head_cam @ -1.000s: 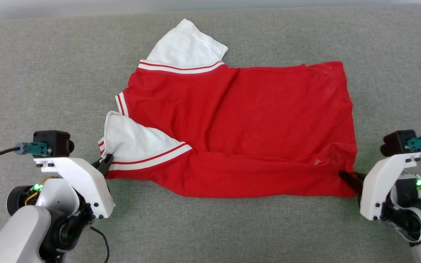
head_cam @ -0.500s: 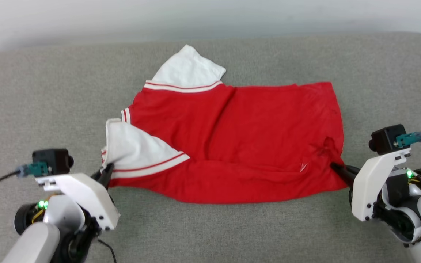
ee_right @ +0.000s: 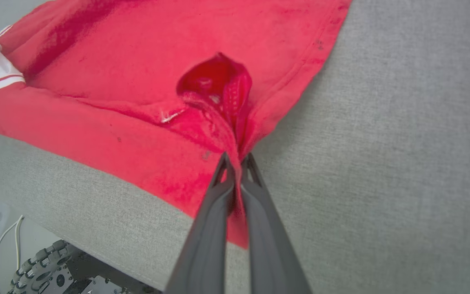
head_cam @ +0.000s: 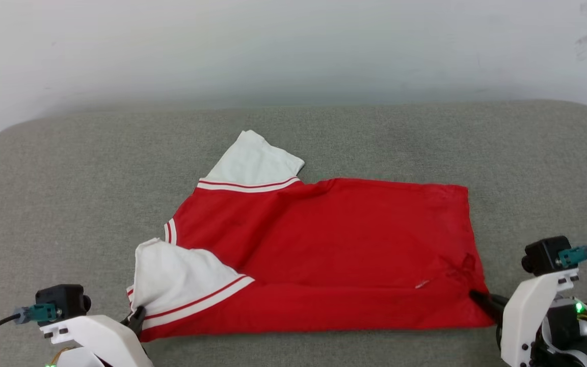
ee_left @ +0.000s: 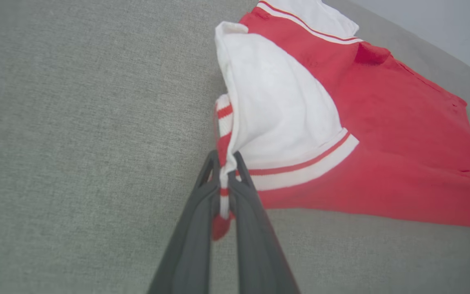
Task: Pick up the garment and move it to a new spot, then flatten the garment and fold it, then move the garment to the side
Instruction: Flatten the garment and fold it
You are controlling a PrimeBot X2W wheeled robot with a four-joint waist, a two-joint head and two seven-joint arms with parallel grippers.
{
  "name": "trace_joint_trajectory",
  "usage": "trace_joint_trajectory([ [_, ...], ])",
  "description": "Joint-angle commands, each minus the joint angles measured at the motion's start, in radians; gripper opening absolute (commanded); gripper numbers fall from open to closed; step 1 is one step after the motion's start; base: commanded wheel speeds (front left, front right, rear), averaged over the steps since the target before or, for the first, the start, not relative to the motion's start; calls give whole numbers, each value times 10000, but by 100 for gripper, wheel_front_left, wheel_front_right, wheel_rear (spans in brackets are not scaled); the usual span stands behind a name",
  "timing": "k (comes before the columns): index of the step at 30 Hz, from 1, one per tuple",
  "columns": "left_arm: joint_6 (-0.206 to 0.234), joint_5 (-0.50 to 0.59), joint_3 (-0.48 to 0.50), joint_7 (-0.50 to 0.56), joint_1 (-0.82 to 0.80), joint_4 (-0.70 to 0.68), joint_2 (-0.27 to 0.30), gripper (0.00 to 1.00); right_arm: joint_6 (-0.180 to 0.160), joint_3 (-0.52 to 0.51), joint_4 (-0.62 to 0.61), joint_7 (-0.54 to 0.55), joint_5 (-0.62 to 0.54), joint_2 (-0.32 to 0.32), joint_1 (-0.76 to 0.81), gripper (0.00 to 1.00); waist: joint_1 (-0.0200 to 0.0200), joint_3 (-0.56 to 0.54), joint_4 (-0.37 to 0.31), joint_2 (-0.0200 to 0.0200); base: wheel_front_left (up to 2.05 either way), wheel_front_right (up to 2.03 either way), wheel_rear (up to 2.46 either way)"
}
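Grey woven cushion [head_cam: 69, 193] with rounded corners, set against a pale plain wall [head_cam: 293, 51].

Garment [head_cam: 354, 244]: red shirt, spread broad across the middle of the cushion and toward its near edge, long axis running left to right. Mostly flat. A long crease runs along the near side, where a red band lies folded over.

- Far white sleeve [head_cam: 255, 163] sticks out at the back left, lying flat, with a red-white striped band where it meets the red body.
- Near white sleeve [head_cam: 181, 278] sits at the front left, turned in over the red cloth. Its striped trim [head_cam: 196, 306] runs on a slant.
- A short striped edge [head_cam: 170, 232] shows between the two sleeves.

Left tool [head_cam: 137, 317]: fingers pressed together on the outer edge of the near sleeve. In the left wrist view a strip of white and red cloth passes down between the two dark fingers and pokes out below the pinch. Cloth is raised slightly off the cushion at the grip.

Right tool [head_cam: 477, 298]: fingers pressed together on the red hem corner at the front right. In the right wrist view the cloth gathers into a puckered hollow just ahead of the tips, and a red flap hangs below the grip.

The two tools hold opposite ends of the near side, well apart.

Right wrist view, lower left: front face of the cushion dropping away, with a dark toothed wheel [ee_right: 39, 269] and a white cable [ee_right: 2, 241] on the floor below.
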Motion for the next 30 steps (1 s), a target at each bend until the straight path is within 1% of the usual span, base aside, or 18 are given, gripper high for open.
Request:
trace_joint_trajectory([
  [1, 51, -137, 86, 23, 228, -51, -20, 0, -4, -196, 15, 125, -20, 72, 329, 0, 1, -79, 46, 0, 0, 0, 0],
  [4, 25, -361, 31, 162, 493, 80, -123, 0, -2, -344, 161, 220, -29, 226, 679, 0, 1, -117, 34, 0, 0, 0, 0],
  [5, -28, -456, -59, 292, 567, 172, -149, 0, -4, -358, 255, 165, -99, 250, 767, 2, 1, -121, 15, 0, 0, 0, 0],
  [6, -97, -541, -171, 436, 594, 290, -174, 0, -4, -329, 381, 116, -159, 246, 862, 42, 1, -120, 3, 0, 0, 0, 0],
  [7, -137, -586, -160, 393, 524, 363, -254, 4, -4, -345, 483, -23, -131, 350, 903, 100, 1, -104, -5, 0, 0, 0, 0],
  [8, -178, -590, -163, 294, 435, 483, -337, 49, -2, -364, 583, -254, -176, 409, 905, 100, 1, -84, -16, 0, 0, 0, 0],
  [9, -186, -502, -204, 200, 364, 635, -393, 100, -4, -338, 709, -491, -279, 401, 922, 100, 1, -76, -29, 0, 0, 0, 0],
  [13, -285, -315, -255, -193, 90, 920, -589, 100, -4, -199, 866, -1609, -456, 493, 931, 100, 1, -80, -129, 0, 0, 0, 0],
  [15, -316, -107, -198, -517, -47, 911, -566, 100, -4, -234, 702, -2439, -657, 445, 822, 100, 1, -104, -200, 0, 0, 0, 0],
  [21, -391, 643, -118, -1567, -670, 701, -566, 100, -4, -664, 37, -4580, -1250, 686, 546, 100, 1, -181, -473, 0, 0, 0, 0],
  [24, -482, 942, -83, -1992, -1168, 695, -604, 100, -4, -973, -299, -5137, -1694, 839, 443, 100, 1, -77, -678, 0, 0, 0, 0],
  [29, -592, 1318, -72, -2379, -2120, 884, -680, 100, -4, -1354, -835, -5377, -2149, 1077, 107, 100, 1, 322, -981, 0, 0, 0, 0],
  [30, -669, 1410, -20, -2493, -2730, 1074, -724, 100, -4, -1501, -1136, -5432, -2326, 1197, -81, 100, 1, 648, -1180, 0, 0, 0, 0],
])
